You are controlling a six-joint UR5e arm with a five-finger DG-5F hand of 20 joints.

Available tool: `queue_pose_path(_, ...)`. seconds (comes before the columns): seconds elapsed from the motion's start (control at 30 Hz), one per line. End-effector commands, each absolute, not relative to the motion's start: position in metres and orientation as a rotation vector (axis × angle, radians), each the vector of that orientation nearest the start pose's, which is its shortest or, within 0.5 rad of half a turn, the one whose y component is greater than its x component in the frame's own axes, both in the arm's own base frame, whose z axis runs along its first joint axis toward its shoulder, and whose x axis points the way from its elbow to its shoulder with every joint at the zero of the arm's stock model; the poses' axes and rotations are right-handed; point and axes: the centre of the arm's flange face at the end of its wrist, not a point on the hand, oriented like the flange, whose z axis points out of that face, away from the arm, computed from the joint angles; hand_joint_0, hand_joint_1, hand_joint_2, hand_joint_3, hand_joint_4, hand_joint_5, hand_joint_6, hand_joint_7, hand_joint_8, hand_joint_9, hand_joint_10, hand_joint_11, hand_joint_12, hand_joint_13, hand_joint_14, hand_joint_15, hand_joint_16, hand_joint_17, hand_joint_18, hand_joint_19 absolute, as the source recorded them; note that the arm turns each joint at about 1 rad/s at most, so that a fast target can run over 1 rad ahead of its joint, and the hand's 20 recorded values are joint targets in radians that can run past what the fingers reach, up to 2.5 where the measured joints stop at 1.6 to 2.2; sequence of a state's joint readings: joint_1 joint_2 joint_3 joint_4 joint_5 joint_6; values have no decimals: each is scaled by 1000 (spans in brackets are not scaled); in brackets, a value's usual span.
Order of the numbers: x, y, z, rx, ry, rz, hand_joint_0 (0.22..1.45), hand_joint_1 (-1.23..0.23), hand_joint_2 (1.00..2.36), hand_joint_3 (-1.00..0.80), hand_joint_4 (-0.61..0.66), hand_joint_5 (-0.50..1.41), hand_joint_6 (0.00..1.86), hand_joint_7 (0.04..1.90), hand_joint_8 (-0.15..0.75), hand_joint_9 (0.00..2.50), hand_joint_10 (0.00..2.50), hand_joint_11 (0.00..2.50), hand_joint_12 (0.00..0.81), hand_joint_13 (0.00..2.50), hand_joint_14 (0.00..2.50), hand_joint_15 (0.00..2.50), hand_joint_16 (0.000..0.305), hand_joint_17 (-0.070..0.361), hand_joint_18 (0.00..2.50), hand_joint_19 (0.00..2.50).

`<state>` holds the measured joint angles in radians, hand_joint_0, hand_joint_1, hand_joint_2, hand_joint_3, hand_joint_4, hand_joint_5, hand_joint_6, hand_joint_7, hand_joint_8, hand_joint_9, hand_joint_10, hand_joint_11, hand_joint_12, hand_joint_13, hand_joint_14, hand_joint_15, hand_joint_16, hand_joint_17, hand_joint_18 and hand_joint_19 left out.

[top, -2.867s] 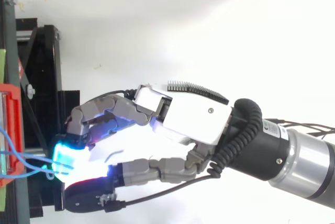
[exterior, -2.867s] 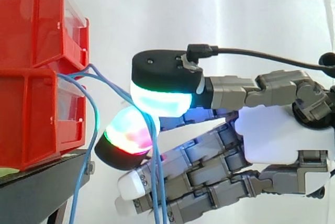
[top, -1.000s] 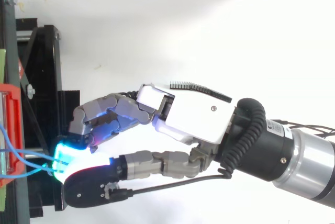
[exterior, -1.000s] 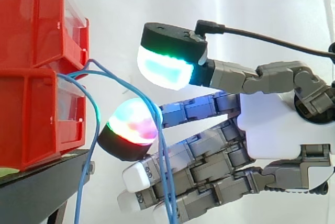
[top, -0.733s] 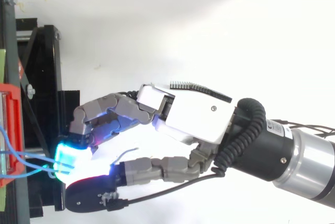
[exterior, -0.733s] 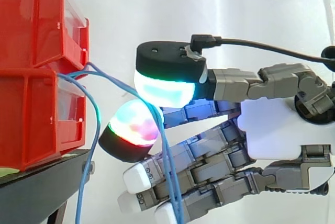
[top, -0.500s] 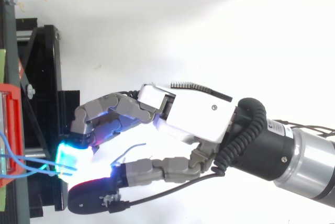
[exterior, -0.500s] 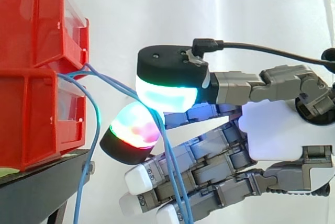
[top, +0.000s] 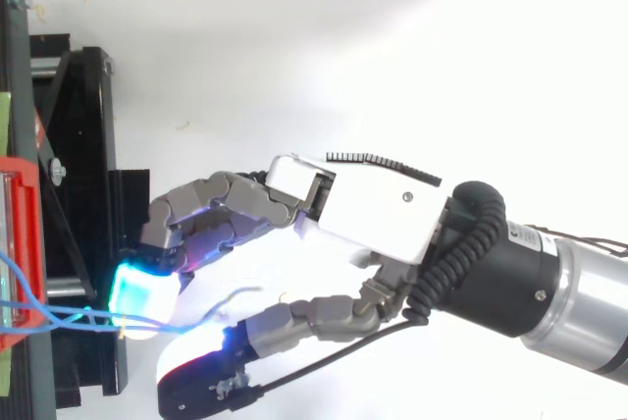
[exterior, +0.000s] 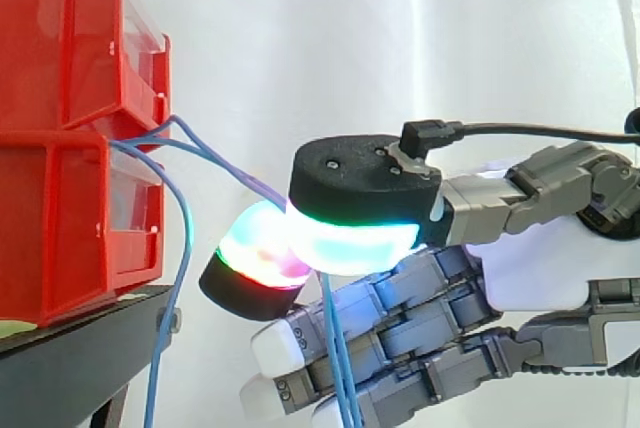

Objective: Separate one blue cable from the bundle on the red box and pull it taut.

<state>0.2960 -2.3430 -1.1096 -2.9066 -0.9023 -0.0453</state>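
Blue cables — lower ends — run off the bottom edge; red bins cropped left.

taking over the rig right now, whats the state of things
Hand: shut on thin blue cable, pinched between its glowing pads, right of the stacked red plastic bins on the black stand.
Cable: runs almost straight from the bins to the pinch, then drops below the hand; two strands seem to meet there. A second blue cable hangs loose by the bins.
Done: grasp.
Left: pull away from the bins until taut; check for one strand only.
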Motion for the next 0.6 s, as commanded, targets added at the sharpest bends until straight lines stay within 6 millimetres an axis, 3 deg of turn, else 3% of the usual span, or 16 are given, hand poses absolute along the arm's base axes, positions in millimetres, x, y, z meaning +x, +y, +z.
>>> queue_pose_path(0.0, 765, 29, 242, 1359, 1023, 837, 555, -817, 1000, -500, 119, -186, 863, 931, 306, 756, 9, 478, 362, 615, 6, 199, 41, 91, 672, 290)
queue_pose_path(0.17, 765, 29, 242, 1359, 1023, 837, 498, -676, 1000, -500, 155, -177, 857, 938, 332, 778, 9, 482, 387, 628, 7, 208, 46, 103, 695, 291)
queue_pose_path(0.27, 765, 29, 242, 1359, 1023, 837, 545, -655, 1007, -401, 142, -173, 849, 977, 325, 781, 10, 480, 374, 623, 6, 217, 43, 97, 674, 314)
queue_pose_path(0.43, 765, 29, 242, 1359, 1023, 837, 561, -727, 1010, -103, 124, -175, 880, 915, 362, 804, 10, 482, 416, 657, 5, 211, 51, 116, 746, 270)
queue_pose_path(0.57, 765, 29, 242, 1359, 1023, 837, 577, -753, 1011, -99, 110, -179, 881, 887, 355, 794, 8, 484, 408, 651, 5, 209, 50, 113, 737, 273)
